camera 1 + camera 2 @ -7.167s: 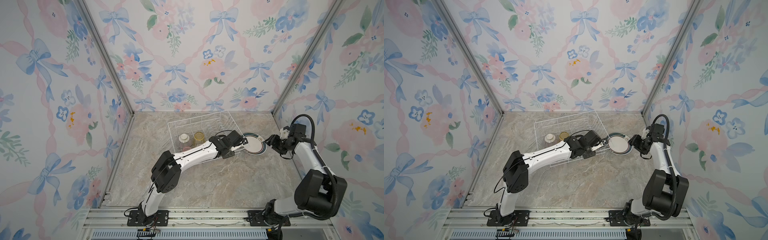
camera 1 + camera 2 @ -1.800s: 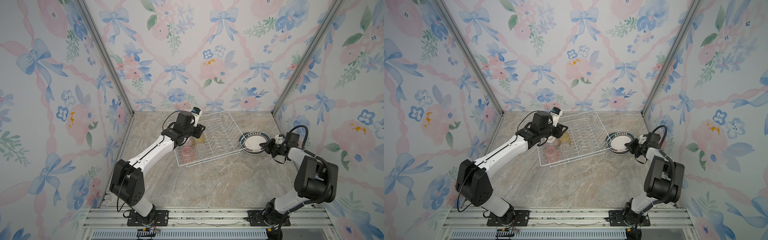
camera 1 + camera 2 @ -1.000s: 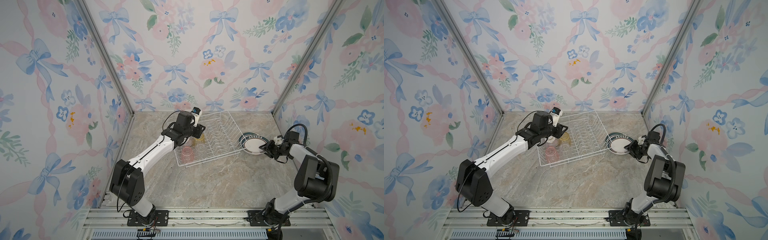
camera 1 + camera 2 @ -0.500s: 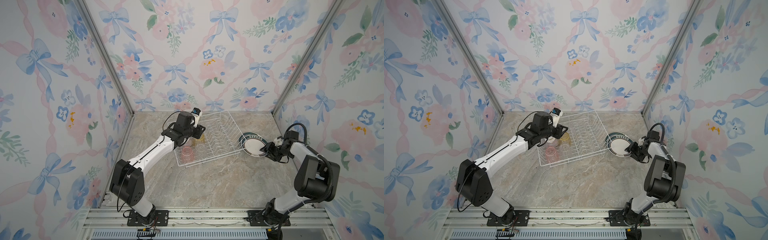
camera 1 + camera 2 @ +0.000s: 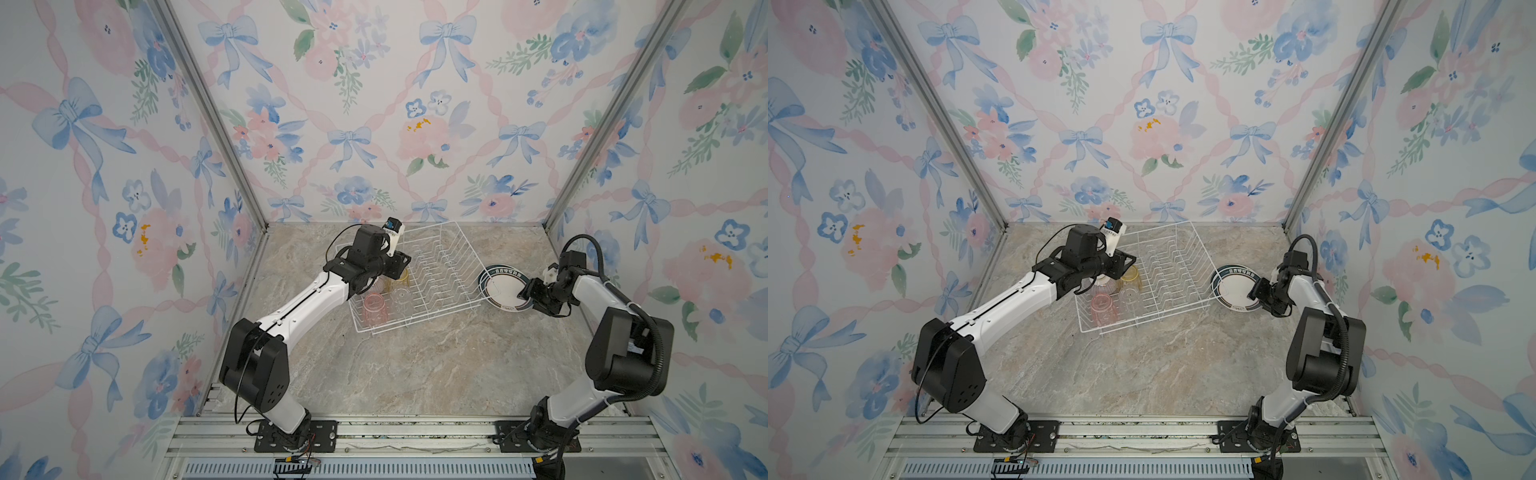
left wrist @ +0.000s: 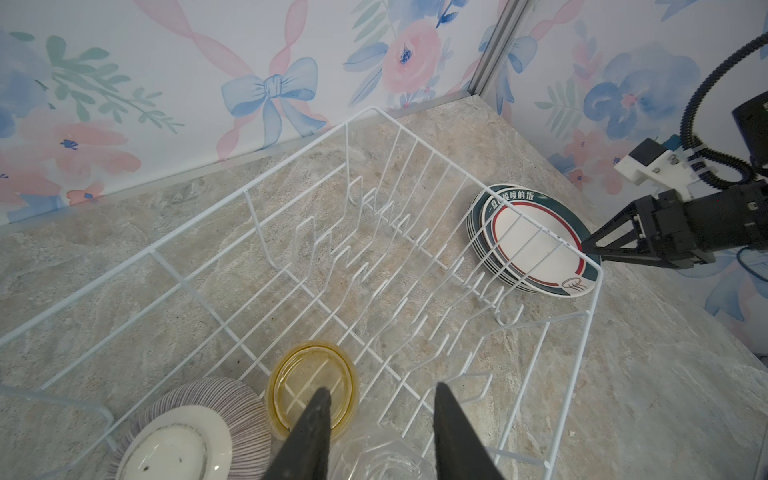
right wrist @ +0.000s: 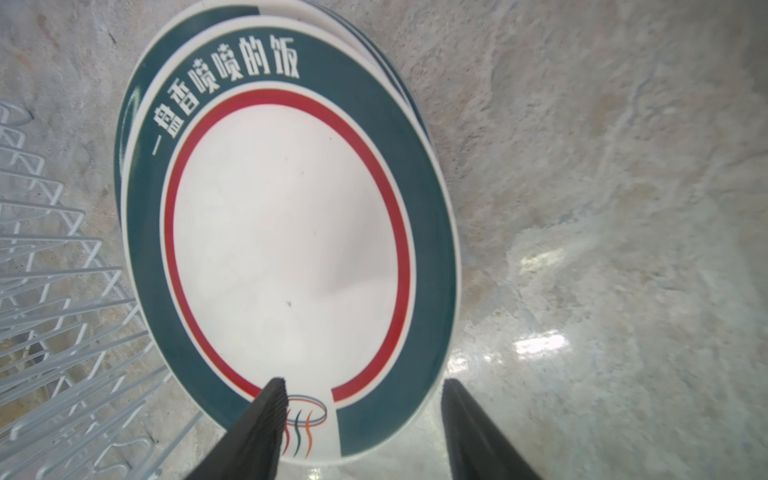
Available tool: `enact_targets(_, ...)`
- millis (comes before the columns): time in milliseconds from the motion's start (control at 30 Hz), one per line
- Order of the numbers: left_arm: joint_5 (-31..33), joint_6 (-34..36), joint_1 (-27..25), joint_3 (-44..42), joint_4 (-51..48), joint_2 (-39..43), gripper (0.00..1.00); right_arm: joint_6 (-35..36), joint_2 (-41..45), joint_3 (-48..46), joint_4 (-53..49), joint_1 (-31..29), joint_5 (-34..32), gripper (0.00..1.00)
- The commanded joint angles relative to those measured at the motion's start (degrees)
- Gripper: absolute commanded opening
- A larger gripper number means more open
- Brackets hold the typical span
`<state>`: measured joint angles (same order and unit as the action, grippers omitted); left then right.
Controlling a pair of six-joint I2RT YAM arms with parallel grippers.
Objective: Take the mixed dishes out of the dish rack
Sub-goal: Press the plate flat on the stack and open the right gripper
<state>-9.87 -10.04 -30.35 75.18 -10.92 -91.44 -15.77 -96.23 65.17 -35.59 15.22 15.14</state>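
R gripper [image 7: 363, 382] jaws apart at rim of top plate [image 7: 291, 232], nothing held; plate stack [image 6: 473, 232] beside dish rack [image 5: 436, 270]. L gripper [image 6: 381, 387] part-open over yellow tumbler [image 6: 311, 374], empty.

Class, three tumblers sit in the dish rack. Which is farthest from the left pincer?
The pink tumbler, in the front corner of the dish rack. The yellow tumbler and clear tumbler sit close by the left pincer.

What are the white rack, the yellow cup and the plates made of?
Dish rack: thin wire, probably metal with a smooth white coating, bent into prongs. Yellow tumbler: see-through, likely glass, maybe plastic; wires show through it. Stacked plates: glossy ceramic or melamine, printed dark green rim.
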Motion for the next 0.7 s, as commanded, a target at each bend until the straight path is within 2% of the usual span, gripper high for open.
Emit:
enact_targets(0,-0.93,1.42,0.46,-0.65,-1.41,0.54,0.37,0.62,-2.34,2.04,-1.78,-1.48,-2.72,0.64)
enact_targets(667,-0.36,2.0,0.84,-1.17,-2.85,0.74,0.37,0.21,-8.23,6.12,-1.86,-3.86,-5.38,0.66)
